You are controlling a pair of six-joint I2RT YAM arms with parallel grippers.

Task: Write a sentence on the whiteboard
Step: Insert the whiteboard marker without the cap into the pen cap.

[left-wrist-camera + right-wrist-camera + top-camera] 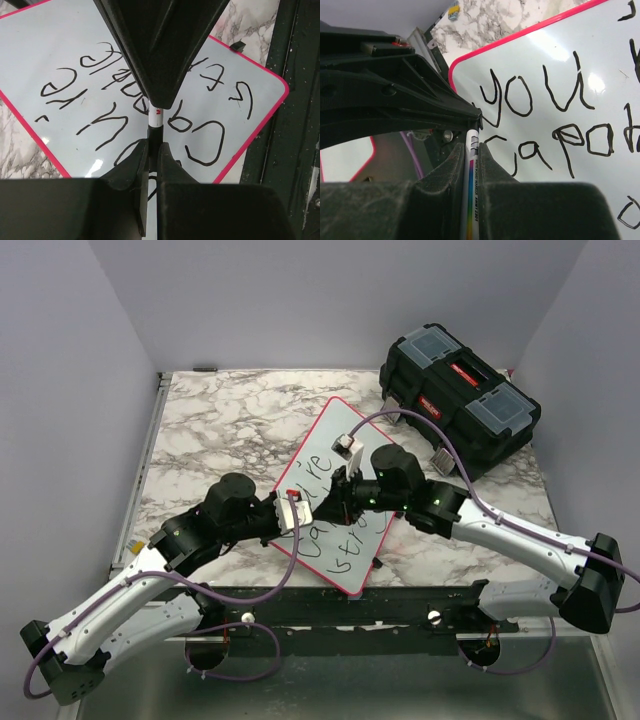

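Whiteboard [335,435] lies flat on the marble table [220,420], turned at an angle so that one rounded corner points towards the black toolbox [460,400] at the far right and the opposite corner reaches the table's near edge. Across its glossy face you can read the sentence [568,140] in black handwriting, three lines running along the board; your right wrist camera shows "you" above "capab", with the rest cut off by the frame, and the third line shows from above and in your left wrist camera. Both your arms reach in over the middle of the board and meet nose to nose. Your left gripper [152,145] has its fingers [170,167] pressed together on a slim white marker [156,117], which runs straight out from between them into the tip of the black body facing it. Your right gripper [472,150] is likewise clamped on the marker, here showing a rainbow stripe and small printed lettering along its barrel, its far end meeting the other gripper's tip. From above you see the two grippers over the written lines, but you cannot tell whether the marker touches the board
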